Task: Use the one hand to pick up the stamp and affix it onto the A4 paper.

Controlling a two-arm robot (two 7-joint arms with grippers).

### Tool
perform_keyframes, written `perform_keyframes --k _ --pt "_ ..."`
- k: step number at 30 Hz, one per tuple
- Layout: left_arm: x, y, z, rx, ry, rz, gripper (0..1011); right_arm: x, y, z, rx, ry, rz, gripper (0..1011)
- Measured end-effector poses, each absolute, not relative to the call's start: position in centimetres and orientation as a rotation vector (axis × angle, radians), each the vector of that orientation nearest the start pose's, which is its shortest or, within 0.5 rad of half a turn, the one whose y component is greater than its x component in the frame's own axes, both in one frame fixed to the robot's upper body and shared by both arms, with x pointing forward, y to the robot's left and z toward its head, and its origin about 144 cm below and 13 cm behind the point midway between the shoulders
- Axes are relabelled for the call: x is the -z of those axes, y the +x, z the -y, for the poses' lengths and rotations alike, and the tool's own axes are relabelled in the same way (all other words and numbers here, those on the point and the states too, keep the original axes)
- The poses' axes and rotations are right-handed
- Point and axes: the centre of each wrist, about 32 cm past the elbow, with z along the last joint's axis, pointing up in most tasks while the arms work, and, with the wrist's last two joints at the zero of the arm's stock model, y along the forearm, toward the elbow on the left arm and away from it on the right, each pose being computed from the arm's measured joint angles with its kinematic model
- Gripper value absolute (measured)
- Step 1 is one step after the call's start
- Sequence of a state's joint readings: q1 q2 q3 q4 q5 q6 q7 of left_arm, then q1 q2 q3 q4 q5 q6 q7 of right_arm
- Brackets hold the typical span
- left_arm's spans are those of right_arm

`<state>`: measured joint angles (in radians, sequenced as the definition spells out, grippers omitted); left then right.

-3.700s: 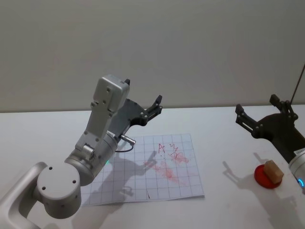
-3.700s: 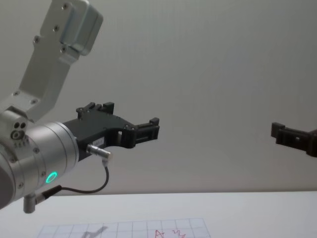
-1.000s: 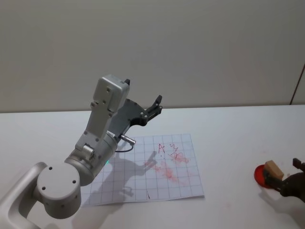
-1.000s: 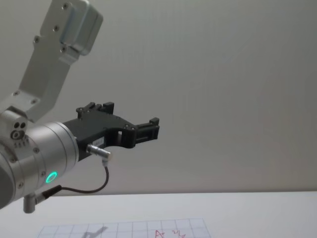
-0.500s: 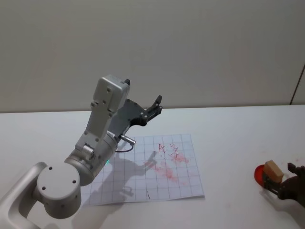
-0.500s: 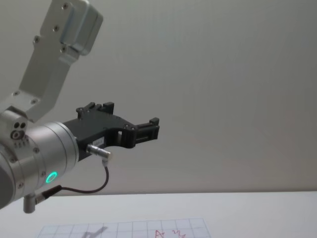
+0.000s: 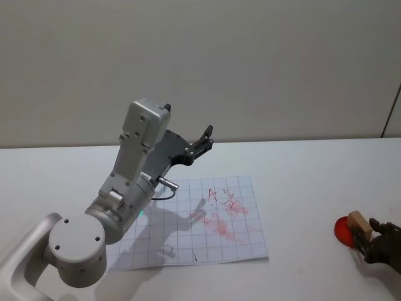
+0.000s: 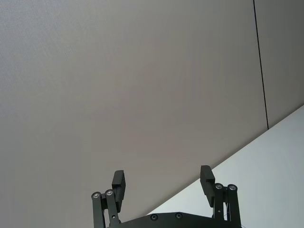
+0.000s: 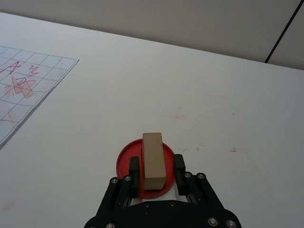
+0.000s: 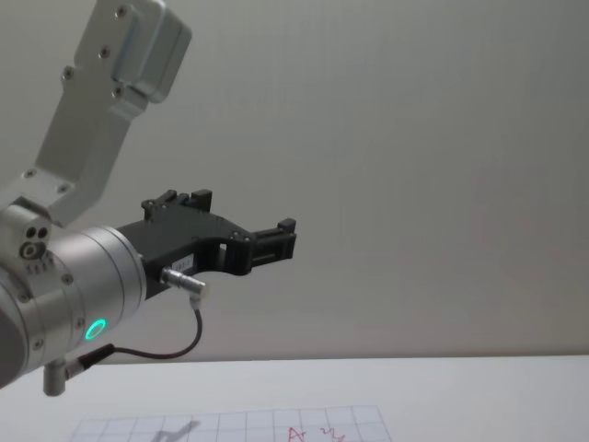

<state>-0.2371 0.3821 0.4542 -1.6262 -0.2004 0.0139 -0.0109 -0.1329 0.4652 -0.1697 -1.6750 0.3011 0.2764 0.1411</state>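
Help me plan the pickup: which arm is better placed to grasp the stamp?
Right. The right gripper sits at the stamp on the red disc, a finger on each side. The left gripper hangs raised by the A4 paper, far from the stamp.

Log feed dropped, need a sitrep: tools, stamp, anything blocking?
Right tool open, jaws straddling the stamp, not clamped. Stamp on red pad, right of A4 paper. Left tool open, parked raised. Bare table between pad and paper.
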Motion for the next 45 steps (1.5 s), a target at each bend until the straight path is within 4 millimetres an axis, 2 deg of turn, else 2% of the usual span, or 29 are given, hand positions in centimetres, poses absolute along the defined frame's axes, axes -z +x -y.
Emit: perform_keyframes --k 2,3,6,9,18,27,45 --pt "-120.4 49.2 -19.8 -1.124 0.061 0.268 1001 -113.6 41.6 29.8 1.223 -0.398 -0.182 408" --pt "-120.4 49.2 -19.8 -1.124 0.061 0.268 1001 -113.5 41.6 29.8 1.223 -0.399 -0.182 345" --pt "-120.4 49.2 -19.8 -1.124 0.061 0.268 1001 -113.5 41.6 29.8 1.222 -0.400 -0.183 248" --pt "-120.4 49.2 -19.8 -1.124 0.061 0.268 1001 -113.5 41.6 29.8 1.222 -0.401 -0.183 218" --pt "-120.4 49.2 -19.8 -1.124 0.061 0.268 1001 -113.8 42.0 29.5 1.199 -0.366 -0.162 219" --pt "-120.4 49.2 -19.8 -1.124 0.061 0.268 1001 -114.6 42.9 28.4 1.118 -0.280 -0.120 219" --pt "-120.4 49.2 -19.8 -1.124 0.061 0.268 1001 -115.4 45.9 24.4 0.866 -0.173 -0.079 219"
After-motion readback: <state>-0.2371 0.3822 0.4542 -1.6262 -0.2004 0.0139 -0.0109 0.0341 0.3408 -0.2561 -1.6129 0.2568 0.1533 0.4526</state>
